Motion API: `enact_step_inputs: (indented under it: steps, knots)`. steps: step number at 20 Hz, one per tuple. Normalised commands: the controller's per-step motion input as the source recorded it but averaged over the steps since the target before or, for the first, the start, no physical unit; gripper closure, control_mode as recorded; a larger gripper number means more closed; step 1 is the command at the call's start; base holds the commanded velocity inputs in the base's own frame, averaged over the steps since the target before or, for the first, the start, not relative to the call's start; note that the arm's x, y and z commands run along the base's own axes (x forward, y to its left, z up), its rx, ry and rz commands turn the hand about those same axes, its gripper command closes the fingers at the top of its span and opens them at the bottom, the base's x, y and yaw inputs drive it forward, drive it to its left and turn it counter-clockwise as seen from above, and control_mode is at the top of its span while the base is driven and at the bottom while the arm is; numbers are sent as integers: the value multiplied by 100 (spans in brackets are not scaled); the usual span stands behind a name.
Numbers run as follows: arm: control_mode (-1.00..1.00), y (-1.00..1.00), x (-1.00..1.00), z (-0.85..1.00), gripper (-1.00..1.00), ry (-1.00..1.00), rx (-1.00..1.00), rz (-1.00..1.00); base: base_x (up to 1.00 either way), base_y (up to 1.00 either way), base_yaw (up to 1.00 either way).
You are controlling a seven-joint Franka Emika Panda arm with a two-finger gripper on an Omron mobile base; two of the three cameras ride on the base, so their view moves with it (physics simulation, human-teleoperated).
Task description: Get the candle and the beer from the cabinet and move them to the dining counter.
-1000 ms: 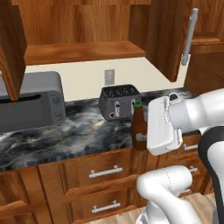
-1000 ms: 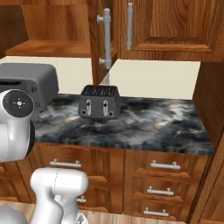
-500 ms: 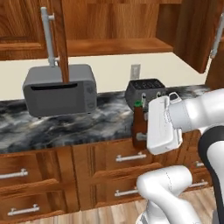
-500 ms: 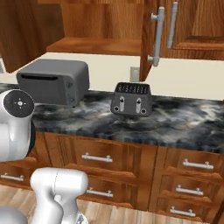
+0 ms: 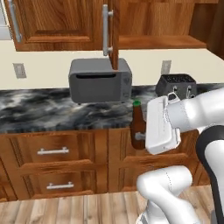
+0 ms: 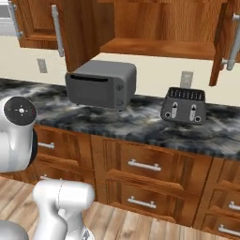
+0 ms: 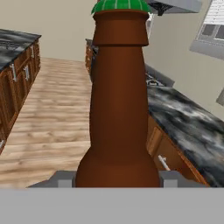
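Observation:
The beer is a brown bottle with a green cap. It hangs upright in front of the lower drawers, level with the worktop edge. My gripper is shut on its lower body. In the hand view the beer rises between my fingertips, with my gripper closed around its base. The cabinet stands open above the worktop, both doors swung out; its shelf looks bare. The candle is out of view. A marble-topped counter lies far left in the hand view; I cannot tell whether it is the dining counter.
A grey microwave and a dark toaster stand on the marble worktop, with drawers below. In the hand view a wood floor stretches ahead between counters, and another marble worktop runs along the right.
Both base views have swung, so the camera moved: microwave and toaster slid rightward across the pictures. The arm keeps the same pose with the beer held in it.

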Motion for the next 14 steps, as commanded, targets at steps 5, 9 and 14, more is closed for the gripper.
enact_step_inputs:
  steps: [5, 9, 14]
  knots:
    - [100, 0, 0, 0, 100, 0, 0, 0, -23, 82, 21]
    - [100, 0, 0, 0, 100, 0, 0, 0, 0, 100, 22]
    - [100, 0, 0, 0, 100, 0, 0, 0, 0, 100, 30]
